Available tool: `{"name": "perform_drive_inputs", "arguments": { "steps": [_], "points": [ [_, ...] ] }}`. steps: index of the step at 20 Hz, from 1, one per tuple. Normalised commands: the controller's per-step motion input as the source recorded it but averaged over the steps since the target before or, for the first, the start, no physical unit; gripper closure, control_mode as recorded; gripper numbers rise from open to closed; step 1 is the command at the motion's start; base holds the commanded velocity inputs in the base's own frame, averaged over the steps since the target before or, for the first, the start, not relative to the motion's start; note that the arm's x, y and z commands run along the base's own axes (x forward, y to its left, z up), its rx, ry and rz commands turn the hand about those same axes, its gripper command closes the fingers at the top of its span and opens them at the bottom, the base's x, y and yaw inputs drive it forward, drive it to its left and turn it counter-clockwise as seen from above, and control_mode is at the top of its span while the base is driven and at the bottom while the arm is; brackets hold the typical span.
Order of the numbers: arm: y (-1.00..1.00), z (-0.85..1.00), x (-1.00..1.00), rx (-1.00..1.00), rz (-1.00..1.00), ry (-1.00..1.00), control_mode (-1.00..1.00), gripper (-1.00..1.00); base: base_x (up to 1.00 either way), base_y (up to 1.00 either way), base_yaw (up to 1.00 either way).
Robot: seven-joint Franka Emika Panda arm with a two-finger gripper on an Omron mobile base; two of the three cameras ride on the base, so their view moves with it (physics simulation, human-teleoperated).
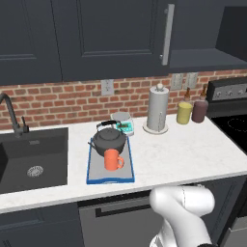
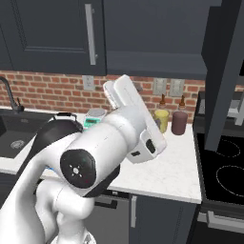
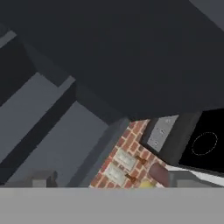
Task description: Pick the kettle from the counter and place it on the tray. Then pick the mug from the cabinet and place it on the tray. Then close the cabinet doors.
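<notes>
The dark kettle (image 1: 110,138) and the orange mug (image 1: 113,159) both stand on the blue-rimmed tray (image 1: 89,170) on the white counter (image 1: 183,149), the mug in front of the kettle. On the upper cabinet (image 2: 157,33), the left door (image 1: 111,34) is shut. The right door (image 2: 223,71) stands swung out over the stove side. In the hand view my gripper (image 3: 114,180) is open with nothing between its fingertips (image 3: 42,178). It points up at a dark door panel (image 3: 131,57), with the cabinet's dark shelf (image 3: 52,109) to the left.
A silver paper-towel holder (image 1: 157,108), a yellow jar (image 1: 184,112) and a dark red jar (image 1: 199,110) stand by the brick wall. A small scale (image 1: 123,122) sits behind the tray. The black sink (image 1: 31,161) is at the left and the stove (image 2: 224,171) at the right.
</notes>
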Motion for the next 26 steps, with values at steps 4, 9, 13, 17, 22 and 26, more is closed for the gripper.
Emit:
{"name": "perform_drive_inputs", "arguments": {
  "steps": [4, 9, 13, 17, 22, 26],
  "points": [
    [-0.02, -0.10, -0.39, 0.41, -0.35, -0.33, -1.00, -1.00, 0.00, 0.00, 0.00],
    [-0.29, 0.01, -0.49, 0.27, -0.39, -0.09, -1.00, -1.00, 0.00, 0.00, 0.00],
    [-0.51, 0.03, -0.44, 0.25, -0.28, -0.15, -1.00, -1.00, 0.00, 0.00, 0.00],
    [-0.61, 0.00, -0.41, 0.20, -0.19, -0.32, -1.00, -1.00, 0.00, 0.00, 0.00],
    [-0.54, 0.03, -0.35, 0.05, -0.16, -0.26, -1.00, -1.00, 0.00, 0.00, 0.00],
    [-0.57, 0.04, -0.42, 0.00, -0.11, -0.14, -1.00, -1.00, 0.00, 0.00, 0.00]
  ]
}}
